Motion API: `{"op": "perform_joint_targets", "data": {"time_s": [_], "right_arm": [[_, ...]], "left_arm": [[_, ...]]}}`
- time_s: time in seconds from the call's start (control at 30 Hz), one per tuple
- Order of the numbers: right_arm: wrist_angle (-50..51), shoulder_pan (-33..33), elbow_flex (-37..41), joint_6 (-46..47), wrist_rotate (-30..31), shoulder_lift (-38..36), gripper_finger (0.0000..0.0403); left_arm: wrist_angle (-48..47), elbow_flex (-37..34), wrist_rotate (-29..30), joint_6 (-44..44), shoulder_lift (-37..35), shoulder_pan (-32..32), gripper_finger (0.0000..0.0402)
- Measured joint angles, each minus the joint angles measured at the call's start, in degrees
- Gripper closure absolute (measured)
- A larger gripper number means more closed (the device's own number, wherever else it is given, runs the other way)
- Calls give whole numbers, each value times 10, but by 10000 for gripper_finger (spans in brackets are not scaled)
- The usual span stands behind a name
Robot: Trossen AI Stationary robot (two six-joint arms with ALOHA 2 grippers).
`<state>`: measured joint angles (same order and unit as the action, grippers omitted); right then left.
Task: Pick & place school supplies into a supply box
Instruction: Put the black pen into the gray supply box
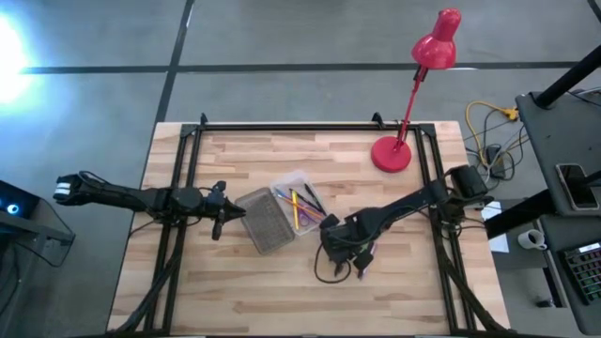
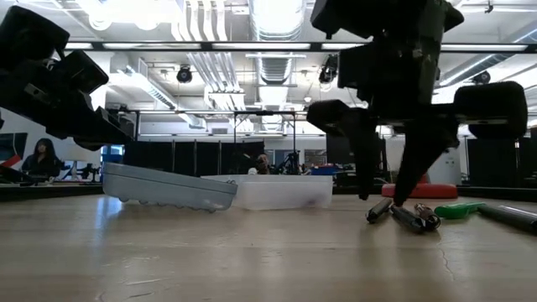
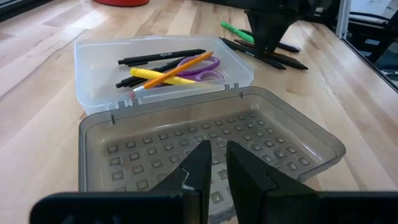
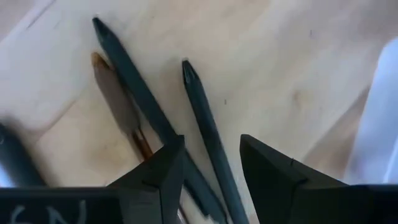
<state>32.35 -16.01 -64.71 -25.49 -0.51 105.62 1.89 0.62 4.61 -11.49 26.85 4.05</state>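
The clear plastic box (image 1: 293, 199) sits open near the middle of the wooden table (image 1: 235, 286), and everything else is easiest placed from it. Its ribbed grey lid (image 1: 265, 222) lies folded flat on the table on the side toward the left arm. Inside the clear half lie a yellow marker (image 3: 163, 76), an orange pencil (image 3: 174, 70), black pens (image 3: 163, 57) and the purple-handled scissors (image 3: 202, 64).

The left gripper (image 3: 214, 172) hovers just beside the lid's outer edge, its fingers standing close together with only a thin gap and nothing between them.

On the box's other side, near it on the bare table, lies a small group of loose pens (image 2: 403, 213), with a green marker (image 2: 458, 210) a little farther out. The right gripper (image 4: 211, 163) is lowered over this group, tips at the table. Its fingers stand partly apart, straddling one dark pen (image 4: 208, 138); whether they already press on it cannot be told. A second dark pen (image 4: 134, 84) and a brownish pencil (image 4: 118, 98) lie just beside that one.

The red desk lamp (image 1: 413, 94) stands well beyond the box, near the table's far edge.
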Motion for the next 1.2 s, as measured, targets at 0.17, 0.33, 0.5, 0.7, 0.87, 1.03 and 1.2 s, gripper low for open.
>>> {"op": "perform_joint_targets", "data": {"time_s": [0.17,0.33,0.5,0.7,0.87,1.03,1.2], "right_arm": [[-14,-3,7,21,1,3,264],[-19,-2,5,28,1,6,269],[-32,-2,24,29,6,11,270],[-46,-3,54,8,53,7,287],[-51,9,58,-51,64,8,325],[-36,41,45,-3,49,10,378],[-18,78,31,112,3,11,386]], "left_arm": [[0,0,0,0,2,0,368],[0,0,0,0,1,0,368],[0,0,0,0,2,0,368],[0,0,0,0,2,0,368],[0,0,0,0,2,0,368],[0,0,0,0,2,0,368],[0,0,0,0,2,0,368]]}}
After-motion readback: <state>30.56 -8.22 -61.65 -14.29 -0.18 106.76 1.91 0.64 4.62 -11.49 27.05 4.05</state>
